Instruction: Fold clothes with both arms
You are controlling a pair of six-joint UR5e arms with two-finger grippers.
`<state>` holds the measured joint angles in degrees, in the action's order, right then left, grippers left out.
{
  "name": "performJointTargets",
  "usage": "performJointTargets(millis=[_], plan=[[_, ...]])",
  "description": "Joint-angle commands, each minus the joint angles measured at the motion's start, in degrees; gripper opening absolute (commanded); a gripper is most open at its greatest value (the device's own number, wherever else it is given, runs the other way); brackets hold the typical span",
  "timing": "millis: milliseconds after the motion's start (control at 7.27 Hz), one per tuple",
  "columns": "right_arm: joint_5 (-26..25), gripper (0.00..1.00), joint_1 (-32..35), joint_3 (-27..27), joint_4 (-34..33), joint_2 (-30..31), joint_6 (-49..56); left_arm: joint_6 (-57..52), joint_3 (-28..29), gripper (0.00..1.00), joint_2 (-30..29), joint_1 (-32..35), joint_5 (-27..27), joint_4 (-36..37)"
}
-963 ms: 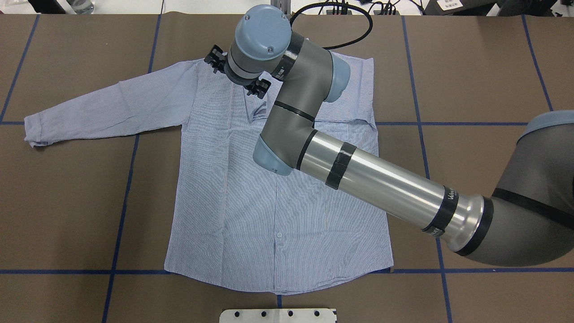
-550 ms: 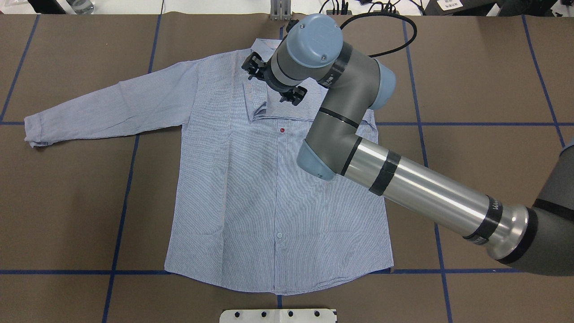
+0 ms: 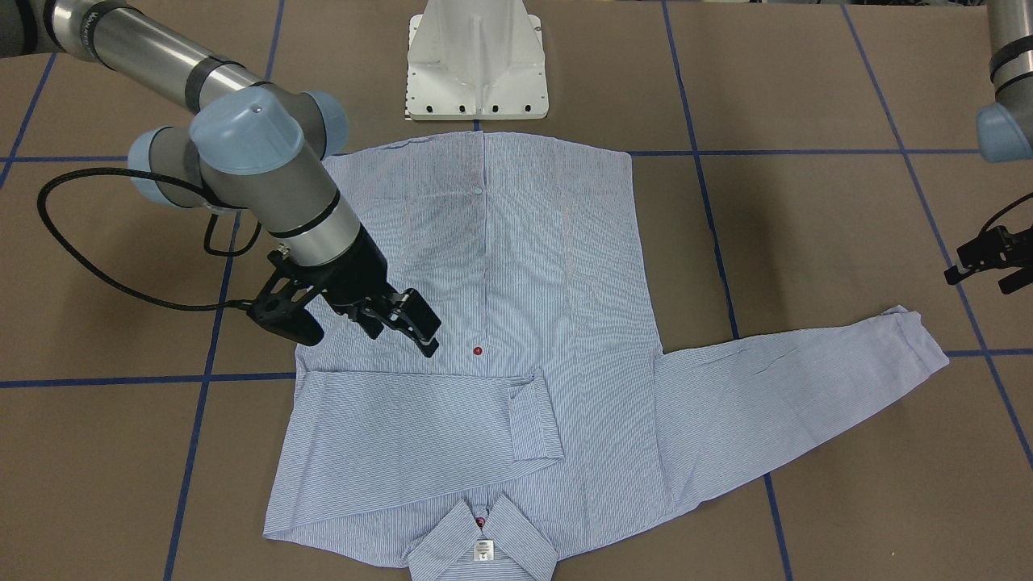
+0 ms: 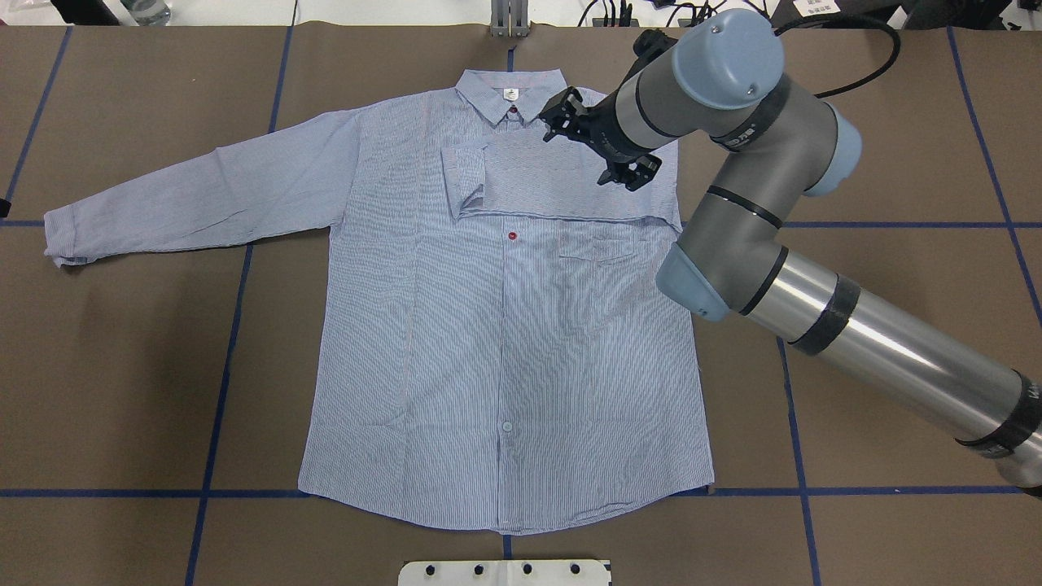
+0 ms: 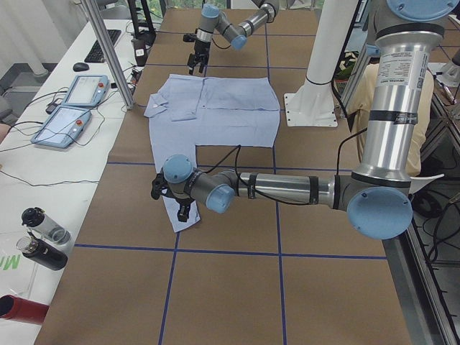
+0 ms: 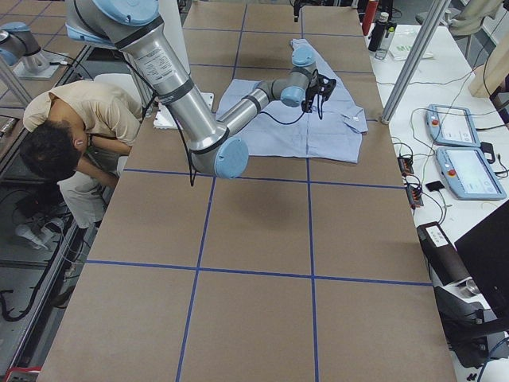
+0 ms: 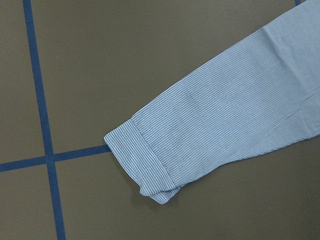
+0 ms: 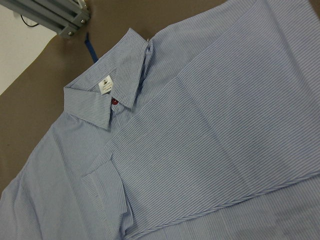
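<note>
Right pincer spread, empty, held above folded-in sleeve of the shirt; left pincer spread beside its outstretched cuff. The shirt is laid flat on brown taped surface; pedestal at hem, operator beyond.

Right end effector spread wide; left end effector hovering, spread
</note>
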<state>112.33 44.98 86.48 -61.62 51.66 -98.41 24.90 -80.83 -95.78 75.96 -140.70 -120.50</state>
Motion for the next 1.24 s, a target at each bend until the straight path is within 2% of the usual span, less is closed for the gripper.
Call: performJointTargets(millis=[0,138,413,688,963,1101], plan=[[1.1,0.99,3.3,4.3,0.0,5.5,0.0,16.9,14.1,0.9,-1.5,-0.6,0.2,-22.8],[1.3,0.99,3.5,5.0,0.0,5.8,0.0,20.9,20.4,0.87,-1.5,-1.9,0.3,-33.4],[1.8,0.99,3.8,6.4,0.0,6.9,0.0,28.1,20.2,0.79,-2.9,-3.0,0.2,-34.9],[1.9,0.99,3.8,10.2,0.0,9.9,0.1,35.4,19.9,0.79,-4.1,-5.8,0.3,-36.0],[2.5,0.99,3.5,9.9,0.3,9.9,0.1,36.1,19.9,0.75,-3.8,-7.8,3.6,-36.1],[2.5,0.99,3.5,9.7,0.3,9.9,0.1,36.5,20.0,0.67,-3.4,-7.9,3.8,-36.1]])
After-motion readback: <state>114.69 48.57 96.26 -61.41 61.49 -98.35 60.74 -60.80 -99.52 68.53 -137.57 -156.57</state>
